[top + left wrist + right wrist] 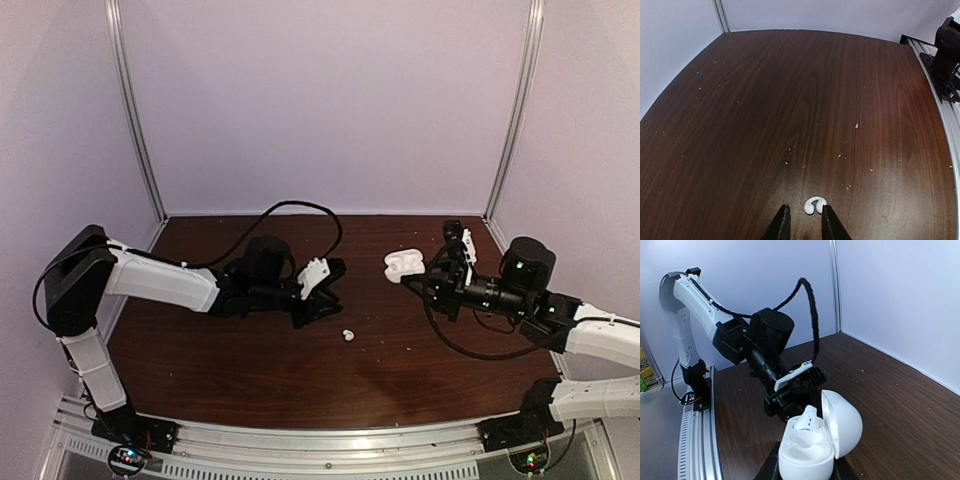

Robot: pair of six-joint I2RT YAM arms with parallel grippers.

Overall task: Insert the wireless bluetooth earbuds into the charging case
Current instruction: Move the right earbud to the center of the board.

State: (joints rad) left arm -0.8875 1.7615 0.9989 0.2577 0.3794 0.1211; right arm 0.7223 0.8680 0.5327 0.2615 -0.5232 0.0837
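A white charging case (812, 450) stands open between the jaws of my right gripper (807, 471), which is shut on its lower body. Its lid (842, 422) swings up to the right. One white earbud (807, 419) sits in the far socket and the near socket is empty. In the top view the case (403, 263) is held above the table's right half by that gripper (420, 275). A second white earbud (815, 204) lies loose on the table, just ahead of my left gripper (804, 209), close to its right fingertip (826, 212). The left jaws stand apart with nothing in them. From above, this earbud (348, 336) lies near the table's middle, beside the left gripper (328, 295).
A black cable (300, 208) loops over the back of the dark wooden table (250, 350). Small white specks (856, 125) dot the wood. Pale walls close in three sides, and a metal rail (330, 440) runs along the near edge. The right arm's base (947, 55) stands at the table's edge.
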